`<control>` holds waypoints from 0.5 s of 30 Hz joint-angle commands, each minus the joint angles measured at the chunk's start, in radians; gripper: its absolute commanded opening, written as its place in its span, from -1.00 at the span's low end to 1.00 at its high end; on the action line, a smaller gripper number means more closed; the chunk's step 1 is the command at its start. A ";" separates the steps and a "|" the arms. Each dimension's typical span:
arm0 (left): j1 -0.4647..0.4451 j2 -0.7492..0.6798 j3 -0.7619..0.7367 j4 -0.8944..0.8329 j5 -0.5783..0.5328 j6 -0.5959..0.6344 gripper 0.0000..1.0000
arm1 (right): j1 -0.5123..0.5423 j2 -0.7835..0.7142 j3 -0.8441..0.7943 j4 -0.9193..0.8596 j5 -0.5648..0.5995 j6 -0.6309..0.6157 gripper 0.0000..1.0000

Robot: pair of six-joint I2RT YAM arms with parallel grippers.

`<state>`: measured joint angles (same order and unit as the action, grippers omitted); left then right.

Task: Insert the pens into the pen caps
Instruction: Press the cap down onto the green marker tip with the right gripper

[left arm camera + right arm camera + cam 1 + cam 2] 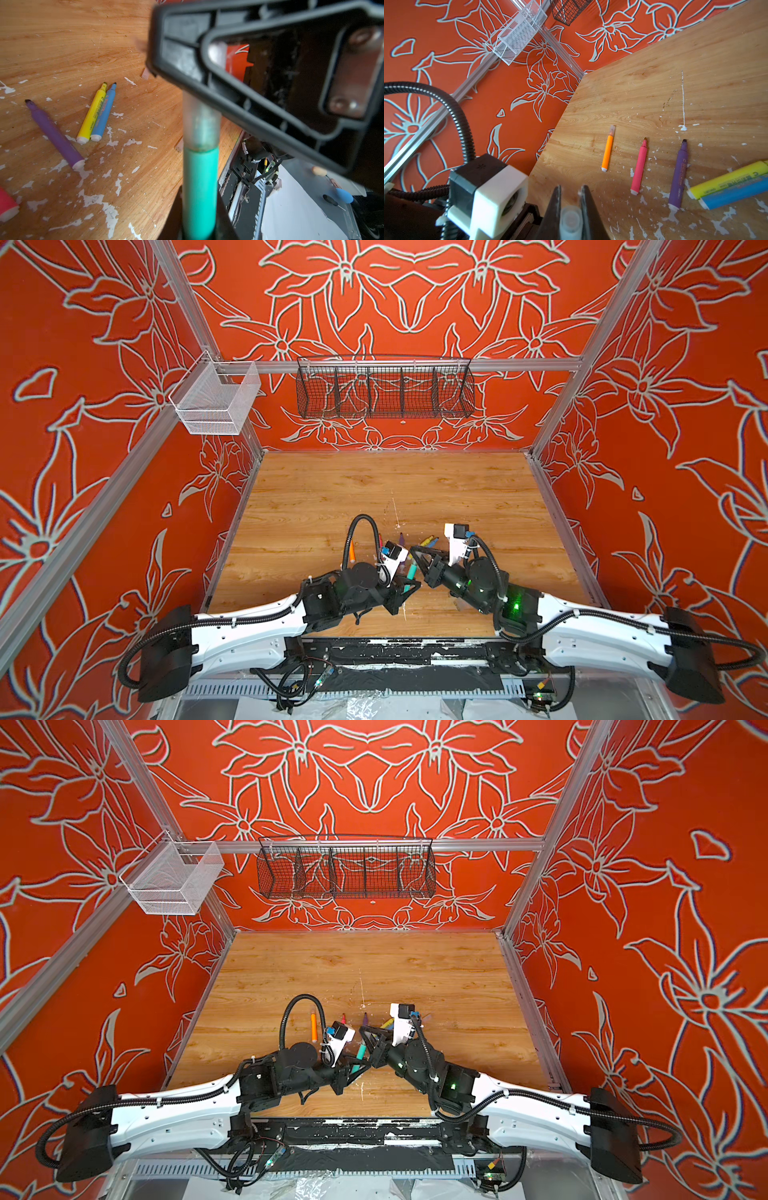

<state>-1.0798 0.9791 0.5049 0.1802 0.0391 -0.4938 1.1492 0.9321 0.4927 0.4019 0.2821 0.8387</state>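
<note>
The left claw [199, 226] is clamped on the lower barrel of the green pen [200, 182], holding it off the counter [374, 489]; the right claw [571, 197] is closed on the clear cap [570, 222], pinched between both fingers; in the left wrist view that cap sits over the green pen's tip, its rim meeting the coloured barrel; in both top views the two claws meet above the counter's front middle, the green pen slanting between them; the other pens lie flat just beyond the claws; the orange pen [607, 153] is leftmost in the top views, apart from the rest, and capped; the pink pen [639, 168] and purple pen [679, 174] lie to its right, apart, tips bare; the yellow pen [726, 178] and blue pen [735, 193] lie side by side, touching, tips bare in the left wrist view; two loose caps [145, 73] lie on the counter, one partly hidden behind the right claw, one just beside the green pen.
</note>
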 commanded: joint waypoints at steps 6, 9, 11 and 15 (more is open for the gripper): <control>-0.001 0.000 0.095 -0.024 -0.123 0.017 -1.00 | 0.038 0.059 0.002 0.011 -0.042 -0.002 -1.00; 0.005 -0.022 0.102 0.001 -0.174 0.028 -1.00 | 0.074 0.063 -0.004 0.006 -0.007 -0.025 -1.00; 0.020 -0.040 0.109 0.006 -0.187 0.028 -1.00 | 0.096 0.062 -0.016 0.010 0.017 -0.033 -1.00; 0.042 -0.069 0.130 0.017 -0.192 0.038 -1.00 | 0.139 0.065 -0.027 0.017 0.046 -0.058 -1.00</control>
<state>-1.0801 0.9501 0.5632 0.0608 -0.0433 -0.4580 1.2179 0.9775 0.4927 0.5014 0.3992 0.8200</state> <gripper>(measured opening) 0.148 0.163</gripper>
